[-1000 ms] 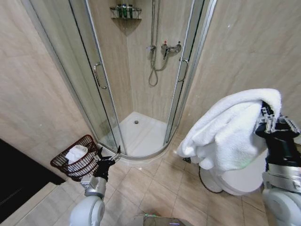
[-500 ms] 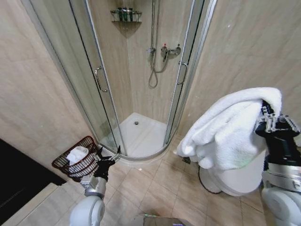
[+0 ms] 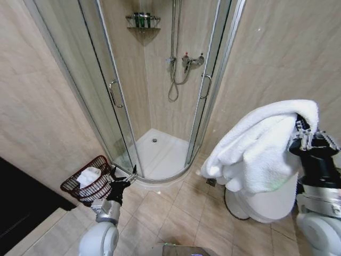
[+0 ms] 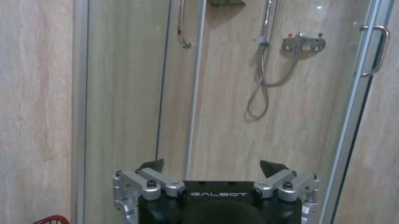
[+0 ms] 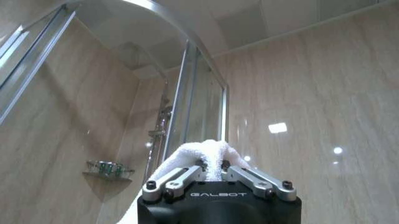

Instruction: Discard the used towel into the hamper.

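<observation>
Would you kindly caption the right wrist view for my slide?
Right end effector shut on a white towel, raised beside the glass shower enclosure.

bathroom | glass shower cabin (image 3: 160,90) | shower hose (image 3: 173,80) | tiled floor (image 3: 176,213)

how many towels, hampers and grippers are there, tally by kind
towels: 2, big white towel held up by the right gripper, small white towel in the hamper
hampers: 1, hamper
grippers: 2, counting the left gripper
total: 5
</observation>
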